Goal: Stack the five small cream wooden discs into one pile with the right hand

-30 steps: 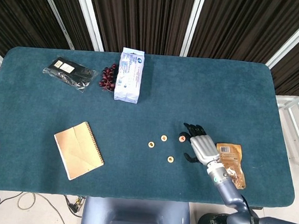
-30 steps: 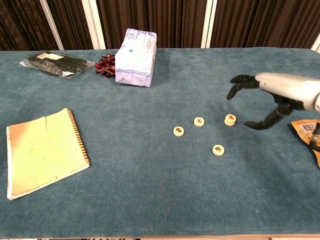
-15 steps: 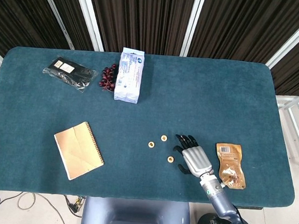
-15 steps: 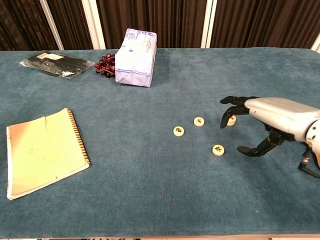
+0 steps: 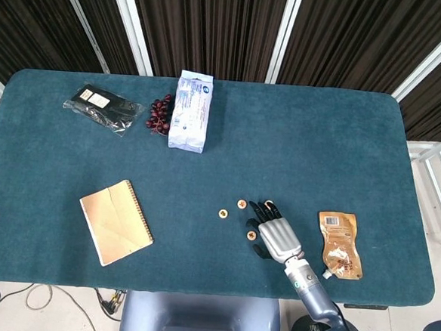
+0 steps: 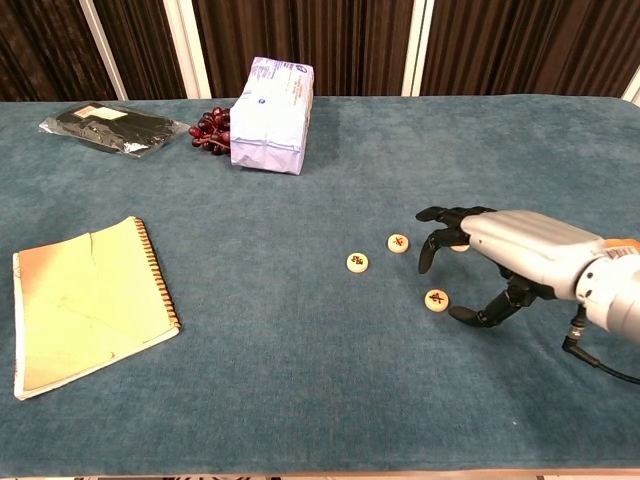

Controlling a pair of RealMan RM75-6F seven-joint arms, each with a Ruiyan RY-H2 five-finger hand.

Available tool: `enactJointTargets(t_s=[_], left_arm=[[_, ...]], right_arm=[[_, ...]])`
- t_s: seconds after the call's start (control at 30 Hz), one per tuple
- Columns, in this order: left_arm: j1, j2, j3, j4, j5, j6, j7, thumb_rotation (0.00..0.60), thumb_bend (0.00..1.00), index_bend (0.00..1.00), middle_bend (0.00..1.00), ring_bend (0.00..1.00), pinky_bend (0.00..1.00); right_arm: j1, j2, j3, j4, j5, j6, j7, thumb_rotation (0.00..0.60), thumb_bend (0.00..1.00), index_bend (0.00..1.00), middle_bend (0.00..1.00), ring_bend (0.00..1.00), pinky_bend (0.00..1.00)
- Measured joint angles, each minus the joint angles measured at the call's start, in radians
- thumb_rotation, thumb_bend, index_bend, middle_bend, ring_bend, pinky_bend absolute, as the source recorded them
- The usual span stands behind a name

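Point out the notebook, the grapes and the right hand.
notebook (image 6: 85,300), chest view, middle of its cover.
grapes (image 6: 209,130), chest view, centre of the bunch.
right hand (image 6: 500,245), chest view, back of the hand.

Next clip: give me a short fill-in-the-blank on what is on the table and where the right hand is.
The right hand hovers over the cream ____.
The grapes lie beside the white ____.
The spiral ____ lies near the table's left front.
The brown pouch lies to the hand's ____.

Missing: discs; packet; notebook; right
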Motion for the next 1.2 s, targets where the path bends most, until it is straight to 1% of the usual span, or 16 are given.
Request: enactJointTargets(t_s=[0.37, 1.2], left_arm=[[0.0, 0.0, -0.002, 0.002, -0.002, 0.001, 0.001, 0.6, 0.49, 0.17, 0.0, 0.0, 0.0], [0.001, 0.0, -0.003, 0.003, 0.0, 0.004, -0.002, 0.6, 0.49, 0.16, 0.0, 0.0, 0.0]], right_arm=[[0.008, -0.012, 0.021, 0.028, 0.029, -0.055, 0.022, 0.6, 0.41, 0.4, 0.0, 0.0, 0.0], [0.018, -0.034, 0.046, 0.072, 0.048, -0.1, 0.03, 0.6, 0.41, 0.45, 0.0, 0.0, 0.0]])
